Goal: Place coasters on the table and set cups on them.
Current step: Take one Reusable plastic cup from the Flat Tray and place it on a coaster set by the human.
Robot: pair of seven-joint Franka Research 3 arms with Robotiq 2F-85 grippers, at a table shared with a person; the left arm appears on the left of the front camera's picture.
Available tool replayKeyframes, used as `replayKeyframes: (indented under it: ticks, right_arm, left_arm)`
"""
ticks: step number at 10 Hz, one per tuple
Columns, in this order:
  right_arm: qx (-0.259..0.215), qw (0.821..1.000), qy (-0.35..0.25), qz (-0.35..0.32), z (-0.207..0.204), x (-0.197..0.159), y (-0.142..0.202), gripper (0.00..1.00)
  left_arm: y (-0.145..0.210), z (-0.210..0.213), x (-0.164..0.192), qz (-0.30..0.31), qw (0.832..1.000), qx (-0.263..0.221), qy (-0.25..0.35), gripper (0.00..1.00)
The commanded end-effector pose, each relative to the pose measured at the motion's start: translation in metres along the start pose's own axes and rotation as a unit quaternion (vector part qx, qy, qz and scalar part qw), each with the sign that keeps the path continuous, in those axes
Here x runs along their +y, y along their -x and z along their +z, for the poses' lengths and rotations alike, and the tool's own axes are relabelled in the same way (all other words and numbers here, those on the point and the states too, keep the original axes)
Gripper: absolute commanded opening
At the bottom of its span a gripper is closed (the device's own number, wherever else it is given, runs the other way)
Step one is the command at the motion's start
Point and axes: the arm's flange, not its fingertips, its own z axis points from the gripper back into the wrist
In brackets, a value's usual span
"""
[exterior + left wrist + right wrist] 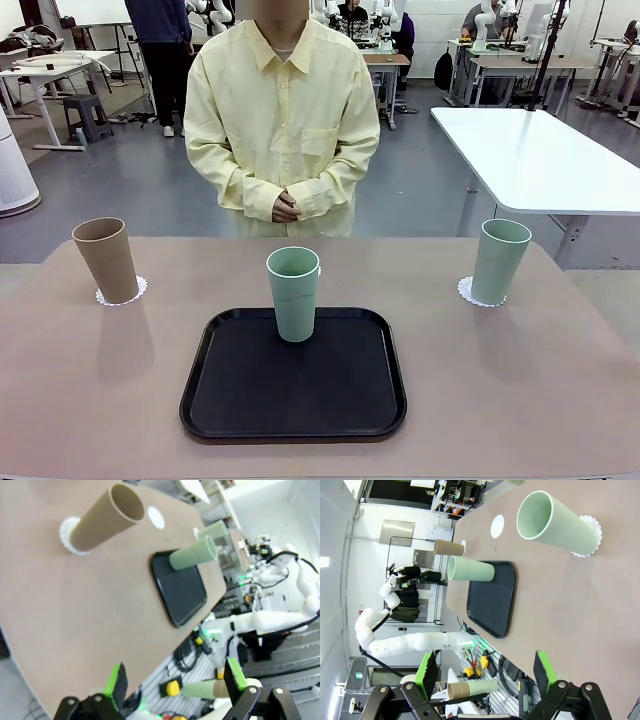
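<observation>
A tan-brown cup (105, 258) stands on a lacy white coaster (122, 293) at the table's (520, 390) far left. A mint cup (499, 260) stands on a second coaster (468, 292) at the far right. Another mint cup (293, 292) stands on the black tray (293, 400), and a bare coaster (156, 517) lies just beyond it. In the left wrist view my left gripper (176, 677) is open and holds nothing, off the table's near edge. My right gripper (485, 672) is likewise open with nothing in it, away from the cup (555, 522) on its coaster (587, 537).
A person (282, 120) stands at the far side, hands clasped (286, 207) above the table edge. A white-topped table (540, 150) stands behind on the right. Bare tabletop lies on both sides of the tray.
</observation>
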Motion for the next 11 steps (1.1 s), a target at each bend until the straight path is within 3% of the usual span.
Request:
replayKeyframes:
  ticks: [1,4,5,7,9,11]
  right_arm:
    - [-0.009,1.0,0.0,-0.003,-0.003,0.001,0.001,1.0]
    - [0.0,1.0,0.0,0.0,0.0,0.0,0.0,1.0]
    - [0.036,0.996,0.058,0.064,0.001,0.04,-0.015,1.0]
    - [0.073,0.977,0.172,0.1,-0.018,0.111,-0.062,1.0]
    - [0.148,0.939,0.257,0.175,-0.1,0.185,-0.093,1.0]
    - [0.234,0.888,0.298,0.26,-0.199,0.223,-0.098,1.0]
  left_arm:
    - [-0.001,0.001,-0.003,0.006,1.0,-0.009,0.007,1.0]
    - [-0.001,0.001,-0.003,0.006,1.0,-0.009,0.007,1.0]
    - [-0.001,0.001,-0.003,0.006,1.0,-0.009,0.007,1.0]
    - [-0.001,0.001,-0.003,0.006,1.0,-0.009,0.007,1.0]
    - [-0.001,0.001,-0.003,0.006,1.0,-0.009,0.007,1.0]
    - [-0.001,0.001,-0.003,0.006,1.0,-0.009,0.007,1.0]
